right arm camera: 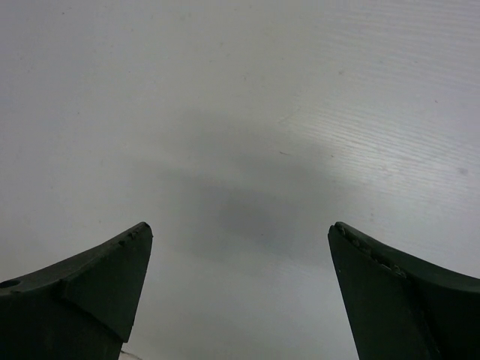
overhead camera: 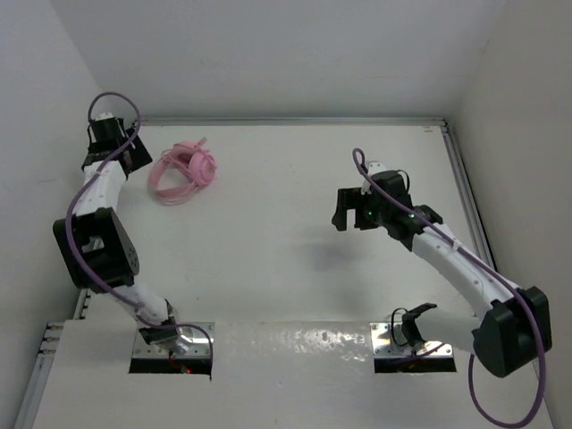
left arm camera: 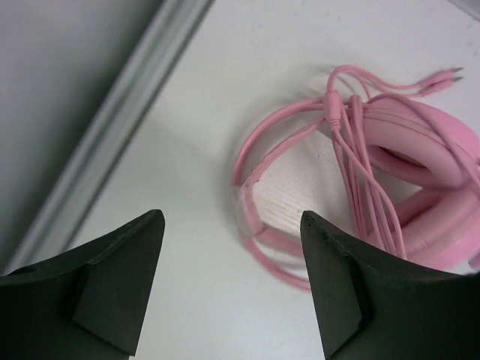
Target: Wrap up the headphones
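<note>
Two arms reach out over the white table (overhead camera: 295, 170), and the pink headphones (overhead camera: 183, 172) lie in a loose heap toward ten o'clock on it, near the far left corner. The left gripper (overhead camera: 132, 157) hangs just beside them, on their nine o'clock side, with its jaws spread wide and not touching them.

From the left wrist camera, the left gripper (left arm camera: 232, 225) frames bare table, and the headphones (left arm camera: 420, 172) sit off toward two o'clock. Their thin headband (left arm camera: 259, 150) curves closest to the gap. Both padded earcups (left arm camera: 431, 135) are stacked against each other at the right edge. The thin pink cable (left arm camera: 360, 172) runs in several strands across the headband and the cups, and its plugs (left arm camera: 446, 79) stick out toward one o'clock, lying free on the table.

The right gripper (overhead camera: 350, 217) hovers well apart from all this, a little toward three o'clock of the table's middle. Its jaws are also wide. The right wrist camera shows the right gripper (right arm camera: 240, 229) over plain table with a soft shadow beneath it.
</note>
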Tool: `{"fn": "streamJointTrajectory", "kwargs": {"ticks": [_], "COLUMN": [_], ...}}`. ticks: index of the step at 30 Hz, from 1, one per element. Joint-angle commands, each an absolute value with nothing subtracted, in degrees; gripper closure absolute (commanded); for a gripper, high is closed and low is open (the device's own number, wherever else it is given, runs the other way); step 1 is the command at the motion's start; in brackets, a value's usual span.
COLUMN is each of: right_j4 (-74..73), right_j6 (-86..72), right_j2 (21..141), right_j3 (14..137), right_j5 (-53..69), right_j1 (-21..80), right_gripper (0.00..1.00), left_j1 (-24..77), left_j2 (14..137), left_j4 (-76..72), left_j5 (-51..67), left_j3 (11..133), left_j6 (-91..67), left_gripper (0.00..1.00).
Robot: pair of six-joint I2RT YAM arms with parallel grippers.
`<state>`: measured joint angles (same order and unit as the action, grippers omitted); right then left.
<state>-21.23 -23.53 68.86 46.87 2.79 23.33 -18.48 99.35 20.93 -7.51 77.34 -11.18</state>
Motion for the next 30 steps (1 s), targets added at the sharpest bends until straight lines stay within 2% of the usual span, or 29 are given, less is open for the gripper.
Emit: {"fn": "streamJointTrajectory", "kwargs": {"ticks": [1,5,12,22,30], "right_j4": [-25.74,-29.43,-33.31,-45.87,-45.00], "right_j6": [-25.75,-28.82,-27.86,-29.26,-30.67], "right_j2": [63.82,58.29,52.92,47.55,42.28], "right_j3": [45.10,38.95,37.00,41.04,37.80], "right_j5": [-4.48,-8.86,-9.67,-10.81,-3.87], "right_j1": [23.03,23.03,23.03,23.03,23.03], "right_gripper": [0.01,0.01,0.01,0.01,0.01], "left_j1": [-18.98,-18.98,-18.98,-18.98,-18.98], "left_j2": [89.23,76.25,63.21,50.37,50.71], "left_j4": [25.39,27.86,31.11,34.80,50.61], "left_j5": [-8.79,-10.19,-16.34,-11.87,-16.52], "left_j3": [75.09,62.96,41.16,33.31,45.23], "left_j6": [-0.13,11.41,24.51,24.96,32.61], "left_gripper": [0.29,0.27,0.24,0.21,0.23]}}
